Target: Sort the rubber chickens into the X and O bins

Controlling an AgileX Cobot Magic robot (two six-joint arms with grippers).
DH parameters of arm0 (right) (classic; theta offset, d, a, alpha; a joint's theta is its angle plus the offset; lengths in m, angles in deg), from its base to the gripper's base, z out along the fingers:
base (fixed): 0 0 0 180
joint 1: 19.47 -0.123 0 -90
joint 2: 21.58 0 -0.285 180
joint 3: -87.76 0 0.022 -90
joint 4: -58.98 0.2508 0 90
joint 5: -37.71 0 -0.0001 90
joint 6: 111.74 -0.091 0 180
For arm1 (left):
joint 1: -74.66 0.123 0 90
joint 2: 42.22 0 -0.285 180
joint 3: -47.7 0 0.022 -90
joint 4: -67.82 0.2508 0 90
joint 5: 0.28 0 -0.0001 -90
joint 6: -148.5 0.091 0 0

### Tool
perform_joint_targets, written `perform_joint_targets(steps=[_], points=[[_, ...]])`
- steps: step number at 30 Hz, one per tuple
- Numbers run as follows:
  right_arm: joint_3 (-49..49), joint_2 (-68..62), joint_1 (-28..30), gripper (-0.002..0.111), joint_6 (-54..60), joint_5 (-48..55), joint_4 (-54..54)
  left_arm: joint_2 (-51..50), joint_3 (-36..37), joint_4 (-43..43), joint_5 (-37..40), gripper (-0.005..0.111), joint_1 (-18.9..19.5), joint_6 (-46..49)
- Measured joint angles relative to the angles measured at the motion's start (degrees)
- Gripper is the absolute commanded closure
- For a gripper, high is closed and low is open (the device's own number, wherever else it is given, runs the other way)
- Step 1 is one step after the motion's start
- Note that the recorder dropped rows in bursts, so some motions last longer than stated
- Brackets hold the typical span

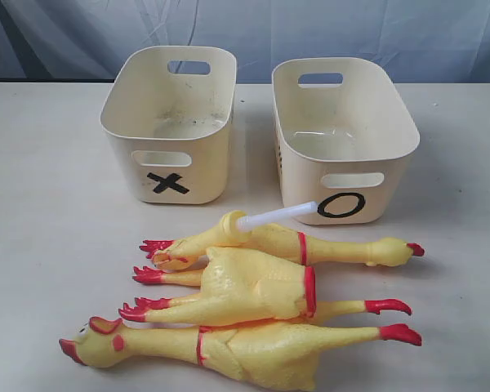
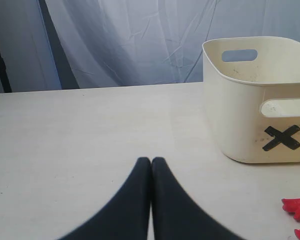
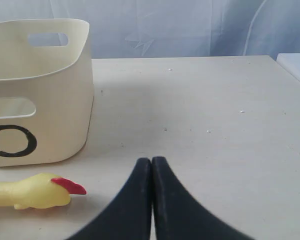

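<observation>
While X bin (image 1: 198, 167) and O bin (image 1: 392, 184) sit empty, sorting not begun: three rubber chickens (image 1: 253, 286) piled on table (image 1: 49, 245) just in front, all left to sort. Meanwhile left jaws, right jaws pressed together, gripping nothing.

Pale table (image 1: 49, 245), wrinkled backdrop (image 1: 351, 28) — bluish-white

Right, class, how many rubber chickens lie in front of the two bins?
3, piled together. The rear chicken lies farthest from the camera, head to the right. The middle chicken overlaps it, head unseen. The front chicken lies nearest the camera, head to the left. More could be hidden underneath.
</observation>
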Motion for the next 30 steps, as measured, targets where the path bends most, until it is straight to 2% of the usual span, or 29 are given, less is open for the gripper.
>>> perform_joint_targets(steps=[30], points=[[0.0, 0.0, 0.0, 0.109, 0.0, 0.0, 0.1, 0.0, 0.0, 0.0, 0.0, 0.107, 0.0, 0.0]])
